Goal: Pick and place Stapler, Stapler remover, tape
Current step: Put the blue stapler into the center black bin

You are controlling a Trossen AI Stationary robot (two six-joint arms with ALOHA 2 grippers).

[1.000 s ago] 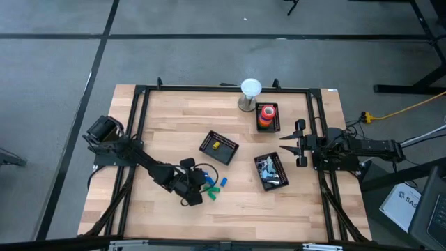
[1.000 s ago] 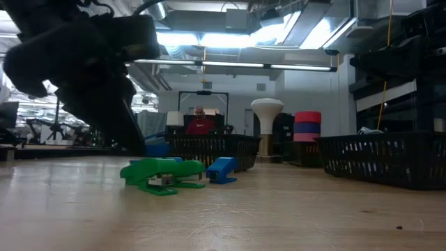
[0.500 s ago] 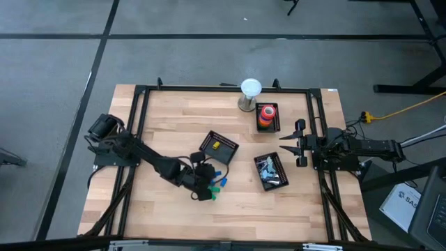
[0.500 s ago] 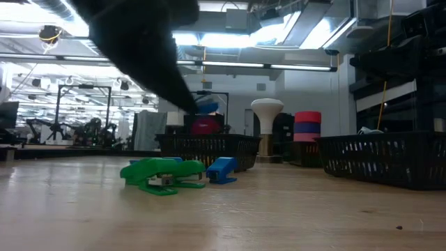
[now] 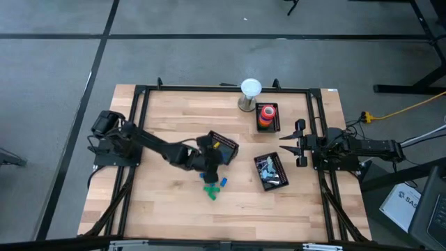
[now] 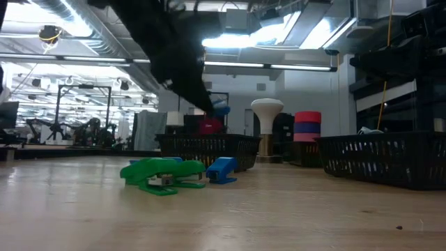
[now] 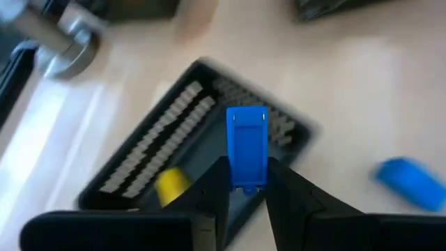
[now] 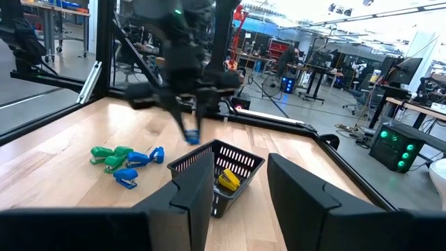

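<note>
Left gripper [image 7: 247,192] has swung from the pile of green and blue pieces over to the small black mesh basket [image 5: 224,148] mid-table, carrying a small blue stapler [image 7: 247,145]; a second ago it was down at the pile, nearer the front edge. Fingers [image 7: 212,192] clamp narrow on the stapler's lower end, and it hangs above the basket, not touching. A yellow piece [image 7: 172,183] lies inside that basket. Left on the table: green staplers [image 6: 162,174] and blue pieces [image 6: 221,169] just beside them, unchanged from earlier. Right gripper [image 5: 300,144] is parked at the right edge of the table, same spot as before, jaws spread, holding nothing. Tape rolls [image 5: 266,113] sit stacked in the far black basket, red on top, ring-shaped, next to a white round-topped stand [image 5: 250,94]. A third basket [image 5: 279,163] near the right gripper holds small greyish metal items, too small to identify. Table [image 5: 167,118] is pale wood in butcher-block strips. No readable writing on any of the task items.
</note>
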